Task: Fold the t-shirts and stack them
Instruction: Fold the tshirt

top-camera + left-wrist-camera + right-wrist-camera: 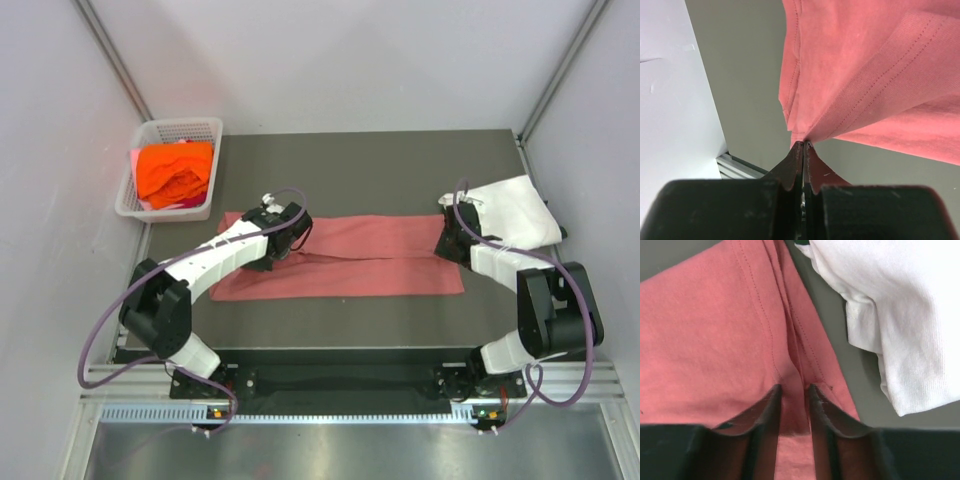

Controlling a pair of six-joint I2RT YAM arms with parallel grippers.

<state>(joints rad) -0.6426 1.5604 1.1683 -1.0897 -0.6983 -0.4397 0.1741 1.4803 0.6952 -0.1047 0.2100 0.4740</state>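
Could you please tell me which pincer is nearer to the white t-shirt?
The right. The right pincer sits at the pink t-shirt's right end, just beside the white t-shirt; the left pincer grips the pink t-shirt's far left end, well away from it.

Twin arms, same build: the left arm [225, 258] and right arm [497, 262] have white shells on the links and chunky black joint housings. A pale purple cable [86, 350] loops off each one. The left claw [803, 145] and right claw [792, 388] are matte black, with blocky bodies and fingers tapering to thin tips.
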